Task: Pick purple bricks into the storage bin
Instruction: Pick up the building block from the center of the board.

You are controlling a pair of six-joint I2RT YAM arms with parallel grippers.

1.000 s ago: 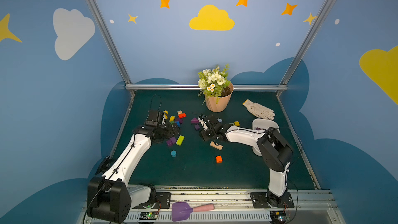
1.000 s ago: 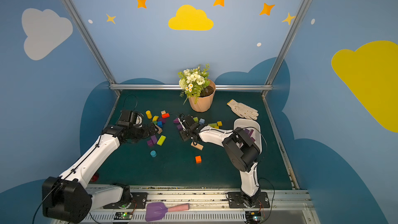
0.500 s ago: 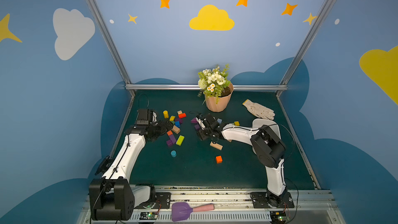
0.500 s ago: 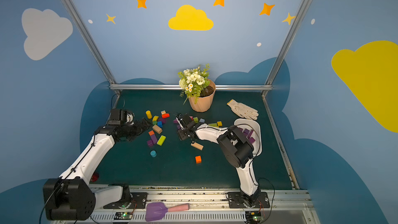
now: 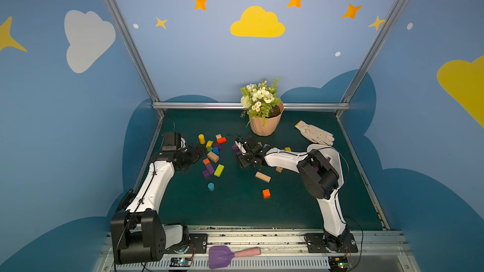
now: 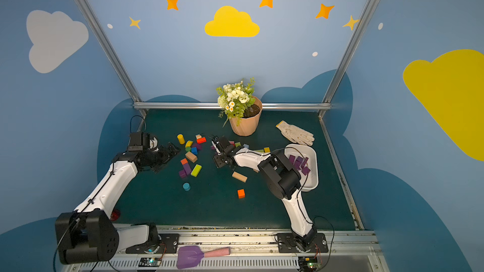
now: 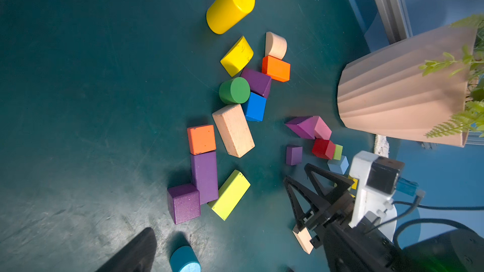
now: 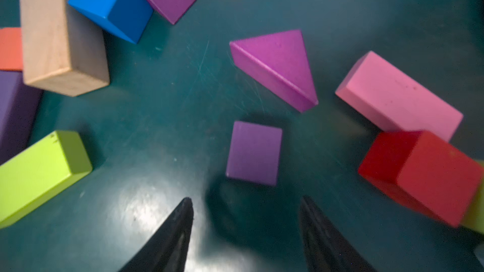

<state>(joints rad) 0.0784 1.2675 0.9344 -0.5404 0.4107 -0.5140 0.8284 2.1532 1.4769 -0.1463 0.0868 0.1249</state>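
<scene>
**Progress.** The task is partly done. The storage bin (image 6: 313,162) stands at the right edge of the table (image 5: 235,213), half hidden behind my right elbow. It holds a cluster of purple bricks (image 6: 298,164). I count about six, but the arm hides part of the bin floor.

**Outstanding.** I judge five purple pieces are left to move, all on the table's left half:
- a purple cube (image 8: 254,153), lying apart from its neighbours
- a purple wedge (image 8: 277,66) beyond it, near a pink oblong block (image 8: 398,95)
- a second wedge (image 7: 256,81), pressed against a green cylinder (image 7: 234,90) and a blue cube (image 7: 254,106)
- a purple oblong (image 7: 204,176), with a larger purple cube (image 7: 183,202) touching its end

**End effectors.** My right gripper (image 8: 246,201) has its jaws parted wider than the small cube. It holds nothing and sits just short of that cube, so I take this to be the next pick. My left gripper (image 5: 193,158) is spread wide and empty, near the table's left edge beside the mixed pile.

**Markings.** I can read no brand, label or writing on the blocks, the bin or the flowerpot (image 5: 264,126).
</scene>
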